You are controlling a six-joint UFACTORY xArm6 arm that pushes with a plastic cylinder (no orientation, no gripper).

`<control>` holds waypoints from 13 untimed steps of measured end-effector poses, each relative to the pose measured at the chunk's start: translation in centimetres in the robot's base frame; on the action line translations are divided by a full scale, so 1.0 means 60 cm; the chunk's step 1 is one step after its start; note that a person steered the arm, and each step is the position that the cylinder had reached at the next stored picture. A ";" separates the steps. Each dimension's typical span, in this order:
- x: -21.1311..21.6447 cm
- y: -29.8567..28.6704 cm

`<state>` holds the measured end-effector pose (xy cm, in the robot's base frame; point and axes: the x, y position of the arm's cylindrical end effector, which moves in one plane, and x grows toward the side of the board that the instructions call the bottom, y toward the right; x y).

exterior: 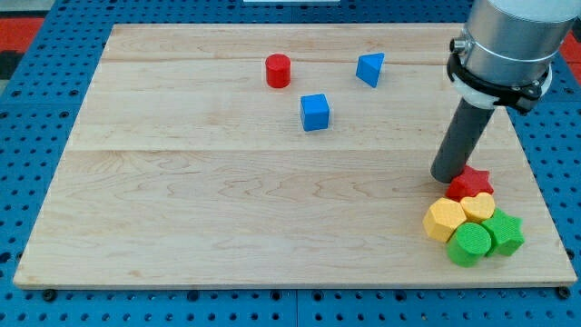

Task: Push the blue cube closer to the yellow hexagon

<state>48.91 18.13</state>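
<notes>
The blue cube (315, 112) sits in the upper middle of the wooden board. The yellow hexagon (444, 219) lies at the lower right, in a tight cluster of blocks. My tip (448, 175) rests on the board just above that cluster, touching or nearly touching the red star (471, 183). The tip is far to the right of and below the blue cube.
A red cylinder (278, 70) and a blue triangular block (369, 68) lie near the board's top. The cluster also holds a second yellow block (478, 208), a green cylinder (470, 244) and a green star (505, 232). The board's right edge (545, 195) is close to the cluster.
</notes>
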 end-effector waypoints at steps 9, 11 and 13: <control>-0.134 -0.254; -0.132 -0.365; -0.110 -0.320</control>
<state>42.28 -1.08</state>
